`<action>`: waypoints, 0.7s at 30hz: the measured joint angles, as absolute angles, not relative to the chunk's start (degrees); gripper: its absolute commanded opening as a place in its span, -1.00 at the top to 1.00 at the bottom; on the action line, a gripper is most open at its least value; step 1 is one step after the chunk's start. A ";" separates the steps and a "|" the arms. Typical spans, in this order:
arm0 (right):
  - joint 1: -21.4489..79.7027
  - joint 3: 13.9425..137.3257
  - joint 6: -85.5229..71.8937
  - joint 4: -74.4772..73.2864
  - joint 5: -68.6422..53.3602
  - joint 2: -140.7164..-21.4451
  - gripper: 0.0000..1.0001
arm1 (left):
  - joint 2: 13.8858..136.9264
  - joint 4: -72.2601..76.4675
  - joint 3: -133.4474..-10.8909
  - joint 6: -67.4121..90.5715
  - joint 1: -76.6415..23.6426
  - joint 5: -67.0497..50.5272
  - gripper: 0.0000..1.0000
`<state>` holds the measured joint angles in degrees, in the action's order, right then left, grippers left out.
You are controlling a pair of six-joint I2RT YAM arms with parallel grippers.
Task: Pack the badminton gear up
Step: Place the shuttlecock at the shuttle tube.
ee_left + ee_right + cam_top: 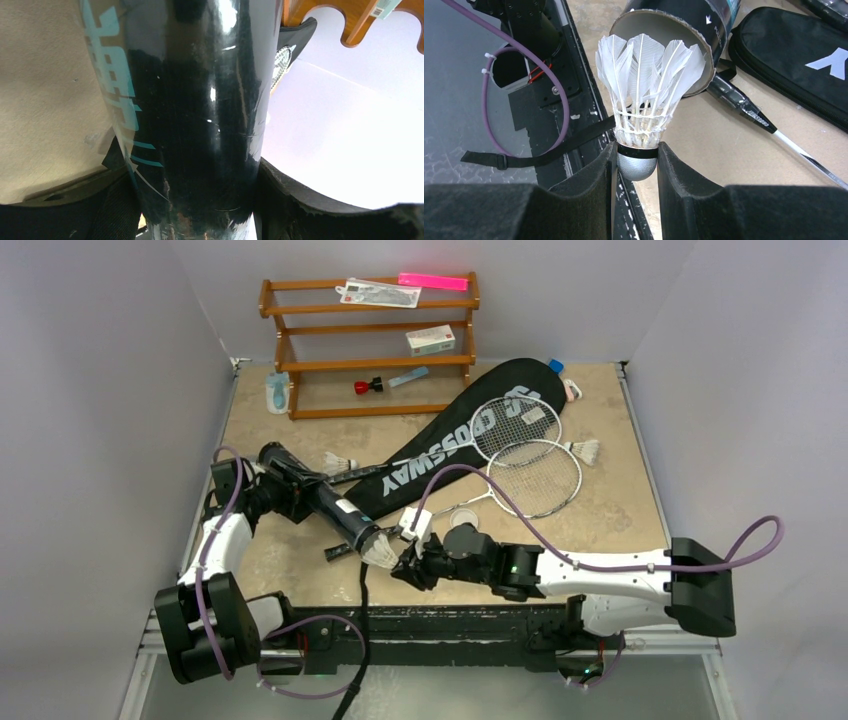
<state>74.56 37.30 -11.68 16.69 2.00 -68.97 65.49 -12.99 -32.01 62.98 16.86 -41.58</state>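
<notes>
Step in hand looks like feeding a feather shuttlecock (644, 85) into the dark tube (335, 512). The R gripper (405, 562) is presenting it at the tube's open mouth (664, 30), feathers leading and cork trailing. To do this well, the skirt's axis needs lining up w/ the tube's bore before any push. In the R wrist view the feathers are sitting low, toward 6 o'clock of the opening, so the rim could be catching and bending the tips. A slow, straight feed is probably safest, w/ the tube kept steady. Can't tell whether any tips are already inside. The L gripper (300, 495) is clamping the tube's glossy body mid-length, jaws set fairly wide around it and pads pressing both sides. The tube is slanting across the near-left tabletop w/ its mouth pointing to approx 4 o'clock in the top view. The R jaws are standing narrow, pinching the silver cork base between the foam pads. Two more shuttlecocks are lying loose, one (342, 462) at 12 o'clock of the tube, the other (585, 450) by the racket heads. Both rackets (530, 478) are resting beside and partly on the CROSSWAY bag (450, 445), at 2 to 3 o'clock from the tube.
</notes>
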 measured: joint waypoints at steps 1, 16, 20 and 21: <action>74.56 37.85 -11.44 16.32 2.00 -69.36 0.69 | 65.49 -13.34 -32.01 62.96 16.86 -41.12 -0.04; 74.50 40.60 -11.07 12.80 2.00 -72.25 0.70 | 65.80 -15.68 -32.05 61.32 16.86 -38.13 -0.03; 74.48 40.60 -11.27 12.53 1.72 -72.25 0.70 | 66.87 -15.77 -32.45 59.94 16.86 -38.83 -0.03; 74.48 40.60 -11.29 12.29 1.69 -72.27 0.71 | 66.87 -15.81 -32.45 59.79 16.86 -38.81 -0.03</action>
